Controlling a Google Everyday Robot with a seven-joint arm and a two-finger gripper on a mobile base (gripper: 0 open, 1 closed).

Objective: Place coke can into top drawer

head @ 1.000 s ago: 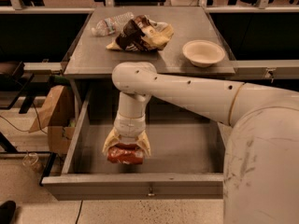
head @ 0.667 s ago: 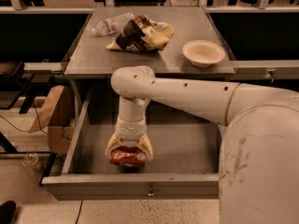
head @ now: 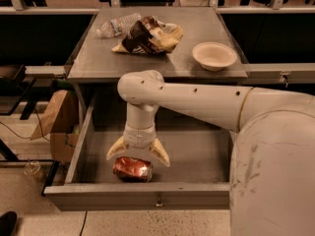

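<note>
The coke can (head: 132,169) is red and dented and lies on its side on the floor of the open top drawer (head: 147,196), near its front panel. My gripper (head: 139,156) hangs inside the drawer just above the can. Its two fingers are spread wide, one to each side, and they do not hold the can. The white arm reaches in from the right over the drawer.
On the grey table (head: 98,63) behind the drawer lie a clear plastic water bottle (head: 115,25), a brown and yellow snack bag (head: 150,36) and a white bowl (head: 214,55). A cardboard box (head: 58,124) stands on the floor to the left.
My fingers have opened and let go of the can, which now lies on the drawer floor. The gripper has stayed at about the same height.
</note>
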